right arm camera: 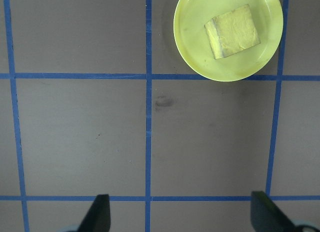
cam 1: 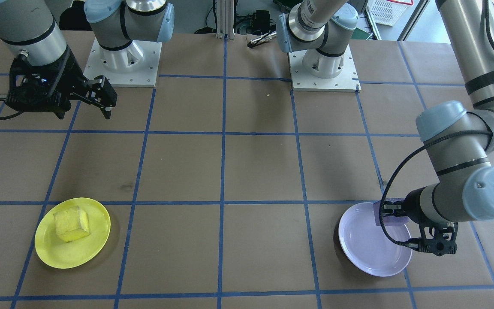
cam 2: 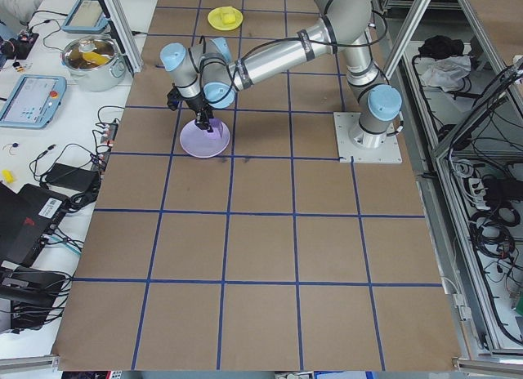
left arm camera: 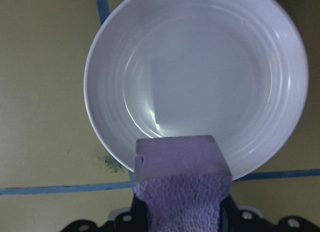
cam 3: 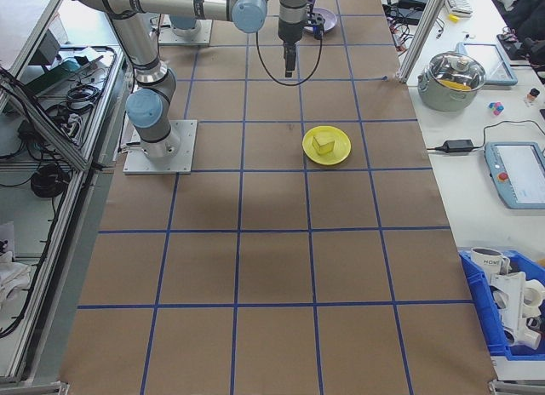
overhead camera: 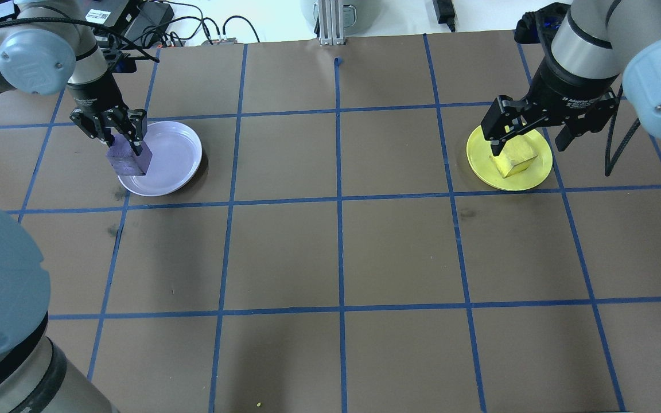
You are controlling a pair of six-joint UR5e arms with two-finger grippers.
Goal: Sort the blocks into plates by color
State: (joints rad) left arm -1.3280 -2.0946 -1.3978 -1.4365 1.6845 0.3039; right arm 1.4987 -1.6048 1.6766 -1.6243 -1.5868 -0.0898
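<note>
My left gripper (overhead camera: 125,150) is shut on the purple block (overhead camera: 128,162) and holds it over the near rim of the lavender plate (overhead camera: 175,155). In the left wrist view the purple block (left arm camera: 182,192) fills the bottom, and the lavender plate (left arm camera: 200,67) beyond it has nothing in it. The yellow block (overhead camera: 517,158) lies in the yellow plate (overhead camera: 540,172). My right gripper (overhead camera: 527,148) hangs high above the table, open and holding nothing. In its wrist view both fingers (right arm camera: 100,214) stand wide apart, well away from the yellow plate (right arm camera: 190,37).
The brown table top carries a blue tape grid. Two arm bases (cam 1: 122,60) (cam 1: 324,64) stand at the robot's edge. A pot (cam 3: 458,76), a tablet (cam 3: 515,169) and a blue bin (cam 3: 511,314) sit on a side bench off the table.
</note>
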